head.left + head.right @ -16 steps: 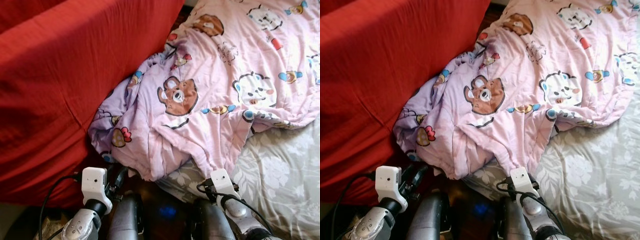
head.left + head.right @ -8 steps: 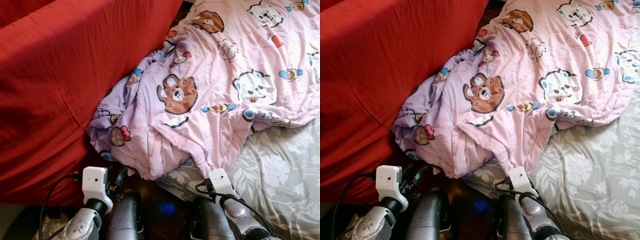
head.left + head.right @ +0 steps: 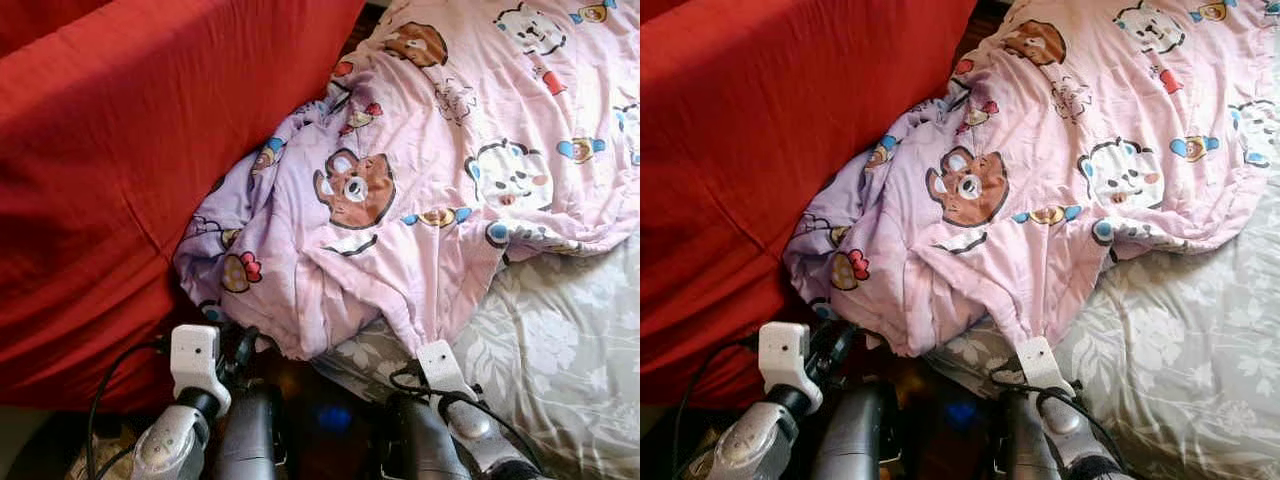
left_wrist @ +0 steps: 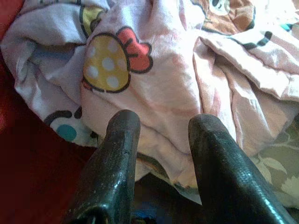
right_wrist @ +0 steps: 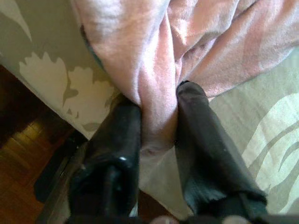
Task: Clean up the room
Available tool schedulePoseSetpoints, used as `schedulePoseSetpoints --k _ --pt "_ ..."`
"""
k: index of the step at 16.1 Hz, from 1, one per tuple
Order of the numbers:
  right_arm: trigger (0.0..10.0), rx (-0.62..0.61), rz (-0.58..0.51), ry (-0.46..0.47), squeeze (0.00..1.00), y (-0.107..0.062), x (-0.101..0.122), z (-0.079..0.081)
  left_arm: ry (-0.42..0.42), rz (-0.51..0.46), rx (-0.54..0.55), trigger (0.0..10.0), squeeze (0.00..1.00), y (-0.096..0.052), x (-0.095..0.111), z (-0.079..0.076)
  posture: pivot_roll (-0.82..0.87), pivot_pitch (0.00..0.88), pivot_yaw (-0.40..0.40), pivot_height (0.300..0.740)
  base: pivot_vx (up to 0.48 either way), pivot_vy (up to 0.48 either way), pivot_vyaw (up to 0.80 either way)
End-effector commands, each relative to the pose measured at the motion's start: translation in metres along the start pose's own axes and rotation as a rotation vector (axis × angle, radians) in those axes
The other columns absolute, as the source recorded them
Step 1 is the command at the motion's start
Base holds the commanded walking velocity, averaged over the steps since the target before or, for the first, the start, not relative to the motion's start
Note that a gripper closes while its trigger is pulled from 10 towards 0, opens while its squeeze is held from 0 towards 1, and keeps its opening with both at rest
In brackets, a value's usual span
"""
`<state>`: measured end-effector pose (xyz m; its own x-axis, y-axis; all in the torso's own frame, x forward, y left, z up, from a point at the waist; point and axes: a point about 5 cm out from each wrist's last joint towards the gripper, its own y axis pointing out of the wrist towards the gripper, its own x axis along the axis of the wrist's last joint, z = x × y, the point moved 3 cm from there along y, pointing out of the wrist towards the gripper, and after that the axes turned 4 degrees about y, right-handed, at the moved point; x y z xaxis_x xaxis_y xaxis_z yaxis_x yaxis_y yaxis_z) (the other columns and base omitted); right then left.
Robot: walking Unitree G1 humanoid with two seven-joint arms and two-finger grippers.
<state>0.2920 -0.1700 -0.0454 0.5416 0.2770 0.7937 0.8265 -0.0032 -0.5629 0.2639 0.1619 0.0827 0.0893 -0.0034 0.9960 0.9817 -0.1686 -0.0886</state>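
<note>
A pink blanket (image 3: 440, 170) printed with cartoon bears and other animals lies crumpled across the bed (image 3: 570, 340), which is covered by a grey sheet with a pale flower pattern. The blanket's near edge is bunched into folds and hangs over the edge of the bed. To the robot's left, a large red cover (image 3: 110, 170) rises beside the bed, and the blanket's left folds press against it. Dark wooden floor (image 5: 18, 177) shows below the bed's edge.

The right gripper (image 5: 158, 100) is at the near hanging corner of the blanket, at the edge of the bed. In the right wrist view, its jaws are closed on a fold of the pink blanket, with the cloth pinched between the two black fingers (image 5: 198, 126) and the flowered sheet just behind. In the head views the white wrist housing (image 3: 440, 365) of that arm sits right under the blanket's lowest corner.

The left gripper (image 4: 161, 128) is low at the gap between the red cover and the bed, just beside the blanket's left bunch. Its jaws stand open, pointing at a fold printed with a yellow spotted shape and a red bow, with nothing between them. The fingertips (image 4: 124, 123) are near the cloth; whether they touch it cannot be told.
</note>
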Motion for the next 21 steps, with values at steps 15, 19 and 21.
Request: schedulePoseSetpoints --k 15,19,21 --pt "10.0 -0.080 -0.321 0.507 0.00 -0.012 0.031 -0.019 -0.017 0.000 0.068 10.0 0.00 0.039 -0.019 0.017 0.02 0.034 -0.011 0.644 0.000 0.000 0.00" --pt "10.0 -0.066 -0.354 0.524 0.00 -0.009 0.044 -0.019 -0.034 -0.007 0.100 10.0 0.00 0.043 -0.022 0.024 0.02 0.020 -0.016 0.679 0.000 0.000 0.00" --pt "10.0 -0.061 -0.349 0.529 0.00 -0.010 0.042 -0.018 -0.033 -0.005 0.104 10.0 0.00 0.044 -0.026 0.026 0.02 0.019 -0.015 0.694 0.000 0.000 0.00"
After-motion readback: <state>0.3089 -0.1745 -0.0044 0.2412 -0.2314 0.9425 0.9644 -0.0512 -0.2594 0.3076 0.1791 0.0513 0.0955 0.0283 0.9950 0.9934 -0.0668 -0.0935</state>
